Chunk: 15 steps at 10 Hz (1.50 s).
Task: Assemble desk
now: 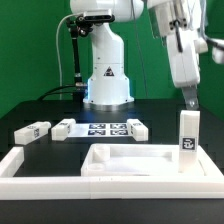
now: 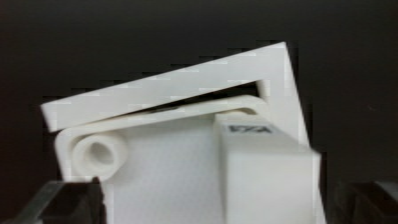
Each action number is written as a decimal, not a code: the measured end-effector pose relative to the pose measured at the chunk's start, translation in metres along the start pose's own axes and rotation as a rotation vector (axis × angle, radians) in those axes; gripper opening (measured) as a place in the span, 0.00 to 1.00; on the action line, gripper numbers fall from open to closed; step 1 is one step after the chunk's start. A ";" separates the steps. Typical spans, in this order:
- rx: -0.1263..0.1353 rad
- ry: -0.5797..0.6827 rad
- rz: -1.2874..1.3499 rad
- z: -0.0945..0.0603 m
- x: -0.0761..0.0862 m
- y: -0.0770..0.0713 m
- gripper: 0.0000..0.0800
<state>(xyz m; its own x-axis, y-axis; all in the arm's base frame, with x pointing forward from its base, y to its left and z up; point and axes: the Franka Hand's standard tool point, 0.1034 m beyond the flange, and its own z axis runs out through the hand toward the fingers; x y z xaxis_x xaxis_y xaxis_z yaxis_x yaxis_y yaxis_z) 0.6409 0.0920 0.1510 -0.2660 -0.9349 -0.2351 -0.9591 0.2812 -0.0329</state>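
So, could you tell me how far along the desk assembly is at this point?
Done: one leg stands upright at the panel's corner on the exterior view's right; how firmly it is seated I cannot tell. In hand: nothing; the pincer hangs open just above that leg. Left: three more legs lie loose behind the panel, waiting to be fitted.

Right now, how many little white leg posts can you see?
4. In the exterior view, one leg post stands upright at the desk panel's right corner. Three lie behind: two left of the marker board, one right. Others could be hidden.
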 end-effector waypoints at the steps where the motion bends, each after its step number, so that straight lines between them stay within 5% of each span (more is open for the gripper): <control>1: 0.009 -0.002 -0.006 -0.008 0.006 -0.002 0.81; 7: 0.001 0.003 -0.013 -0.001 0.004 0.001 0.81; 9: -0.018 -0.001 -0.091 0.002 -0.013 0.034 0.81; 11: -0.031 0.015 -0.247 0.012 -0.011 0.070 0.81; 15: -0.034 0.010 -0.565 0.012 -0.010 0.068 0.81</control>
<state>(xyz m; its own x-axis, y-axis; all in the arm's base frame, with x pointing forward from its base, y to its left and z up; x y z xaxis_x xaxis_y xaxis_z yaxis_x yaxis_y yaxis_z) 0.5801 0.1232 0.1392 0.2888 -0.9402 -0.1805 -0.9552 -0.2704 -0.1200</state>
